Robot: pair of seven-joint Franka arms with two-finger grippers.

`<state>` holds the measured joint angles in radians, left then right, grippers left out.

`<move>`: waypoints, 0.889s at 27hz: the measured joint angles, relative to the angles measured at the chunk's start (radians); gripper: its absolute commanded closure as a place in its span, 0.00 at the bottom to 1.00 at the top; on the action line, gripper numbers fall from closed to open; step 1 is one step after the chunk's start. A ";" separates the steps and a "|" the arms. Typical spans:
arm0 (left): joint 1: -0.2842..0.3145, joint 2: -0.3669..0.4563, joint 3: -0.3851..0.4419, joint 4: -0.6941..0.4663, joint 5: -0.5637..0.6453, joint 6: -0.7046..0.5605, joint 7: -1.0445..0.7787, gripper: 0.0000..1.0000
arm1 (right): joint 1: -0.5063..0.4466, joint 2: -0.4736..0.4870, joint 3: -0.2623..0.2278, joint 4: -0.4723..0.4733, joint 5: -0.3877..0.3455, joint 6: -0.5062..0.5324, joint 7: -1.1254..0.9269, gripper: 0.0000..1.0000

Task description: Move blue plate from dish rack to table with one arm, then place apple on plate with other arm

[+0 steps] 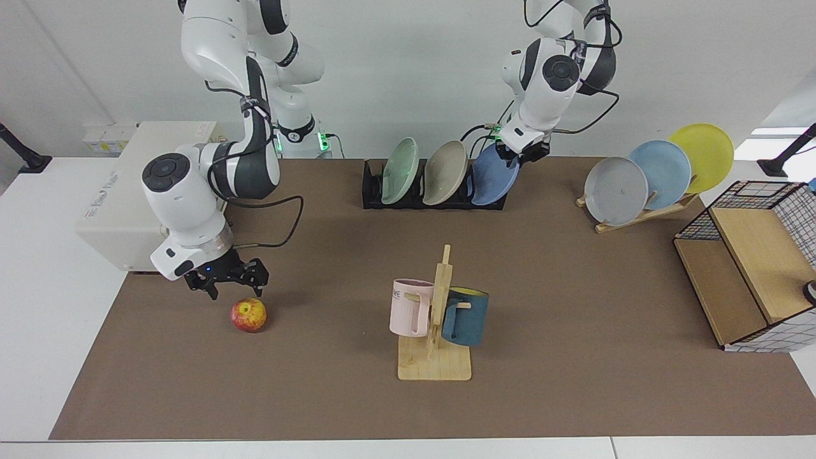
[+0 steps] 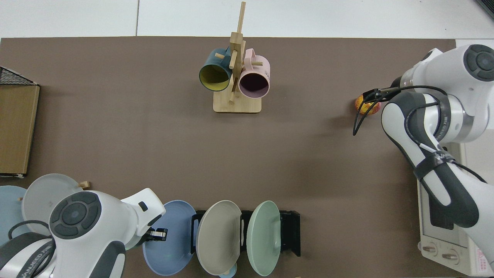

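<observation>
From the facing view, my left gripper (image 1: 524, 153) sits at the top rim of the blue plate (image 1: 492, 182), and I can't tell how wide it's open. The matte round plate stands in the black slotted dish rack (image 1: 373, 191). My right gripper (image 1: 233, 284) hangs spread wide, empty, just above the small red-yellow apple (image 1: 248, 315) on the brown mat of the table (image 1: 574, 287).

From the top view, the apple (image 2: 361, 103) peeks out from under the right arm.
</observation>
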<state>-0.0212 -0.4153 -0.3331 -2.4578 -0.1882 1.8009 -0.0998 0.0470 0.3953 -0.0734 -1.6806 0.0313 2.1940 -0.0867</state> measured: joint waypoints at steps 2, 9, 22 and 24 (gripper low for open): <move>0.000 -0.005 -0.005 0.002 0.008 -0.010 -0.010 1.00 | -0.011 0.021 0.000 -0.005 0.001 0.016 -0.001 0.00; 0.001 -0.022 -0.006 0.020 0.060 -0.064 -0.021 1.00 | -0.018 0.061 0.001 -0.005 0.018 0.045 -0.001 0.00; 0.001 -0.030 -0.007 0.123 0.133 -0.179 -0.079 1.00 | -0.013 0.106 0.005 -0.005 0.065 0.106 -0.002 0.00; 0.001 -0.030 -0.003 0.148 0.136 -0.190 -0.079 1.00 | -0.013 0.112 0.007 -0.005 0.065 0.112 -0.005 0.00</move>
<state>-0.0197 -0.4454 -0.3364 -2.3098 -0.0517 1.6109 -0.1787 0.0340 0.5077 -0.0666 -1.6851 0.0967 2.3064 -0.0920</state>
